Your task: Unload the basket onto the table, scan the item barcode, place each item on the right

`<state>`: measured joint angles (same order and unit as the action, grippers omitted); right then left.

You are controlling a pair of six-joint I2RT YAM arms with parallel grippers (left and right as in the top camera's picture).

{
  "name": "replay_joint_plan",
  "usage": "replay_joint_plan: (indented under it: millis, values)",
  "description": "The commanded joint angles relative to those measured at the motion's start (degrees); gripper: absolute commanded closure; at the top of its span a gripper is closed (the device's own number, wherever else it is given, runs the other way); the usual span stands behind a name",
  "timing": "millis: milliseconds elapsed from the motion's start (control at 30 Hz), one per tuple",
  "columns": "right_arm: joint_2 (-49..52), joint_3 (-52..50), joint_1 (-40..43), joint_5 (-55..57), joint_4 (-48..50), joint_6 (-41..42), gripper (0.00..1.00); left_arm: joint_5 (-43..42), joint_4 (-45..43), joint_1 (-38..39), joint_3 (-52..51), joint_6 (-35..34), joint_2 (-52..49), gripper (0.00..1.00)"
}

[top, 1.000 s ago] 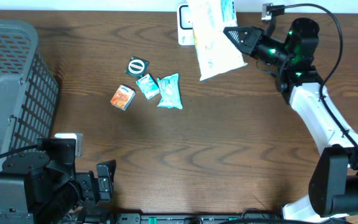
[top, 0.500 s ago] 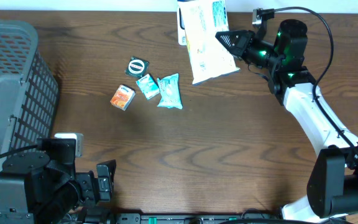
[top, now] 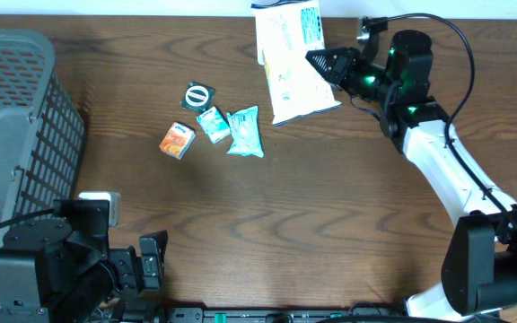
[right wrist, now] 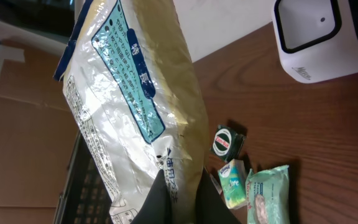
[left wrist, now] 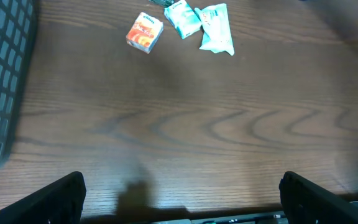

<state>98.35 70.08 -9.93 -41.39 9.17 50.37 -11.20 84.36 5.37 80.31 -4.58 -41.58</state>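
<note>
My right gripper (top: 319, 61) is shut on the lower edge of a large white and gold snack bag (top: 293, 63), held in the air at the back of the table. In the right wrist view the bag (right wrist: 135, 93) fills the left half, pinched between my gripper (right wrist: 179, 196). The white scanner (right wrist: 322, 37) stands on the table behind the bag, and the overhead view has the bag covering it. I cannot make out a barcode on the bag. My left gripper (top: 153, 260) rests open at the front left, its fingers (left wrist: 61, 199) wide apart and empty.
Small items lie left of centre: an orange box (top: 177, 141), a teal tissue pack (top: 212, 124), a pale green wipes pack (top: 245, 132) and a round black and green item (top: 198, 95). A grey mesh basket (top: 16, 135) fills the left edge.
My right gripper has carried the bag slightly leftward, and the bag now covers the scanner from above. The left arm has not moved.
</note>
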Motion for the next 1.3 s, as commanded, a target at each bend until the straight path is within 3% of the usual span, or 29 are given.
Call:
replay_joint_plan:
  millis: [0,200,367,567,933,1267]
  values:
    - [-1.27,0.37,-0.63,0.9,0.2,-1.4,0.99,0.55,0.04,0.02,0.15,-0.44,-0.11,0.03]
    - [-1.27,0.37,-1.33,6.23,-4.87,-7.43,0.99,0.57,0.02,0.02,0.15,-0.44,-0.11,0.02]
    - [-1.27,0.37,-3.54,24.22,-19.37,-17.81,0.99,0.57,0.04,0.02,0.15,-0.44,-0.11,0.02]
    - [-1.27,0.42,-7.61,46.71,-29.9,-29.49,0.98,0.57,0.04,0.02,0.15,-0.44,-0.11,0.02]
    - [-1.27,0.42,-13.03,85.83,-35.85,-44.41,0.99,0.57,0.04,0.02,0.15,-0.44,-0.11,0.02]
    - [6.36,-0.52,-13.51,86.14,-42.32,-44.87,0.99,0.55,0.04,0.02,0.15,-0.44,-0.11,0.02]
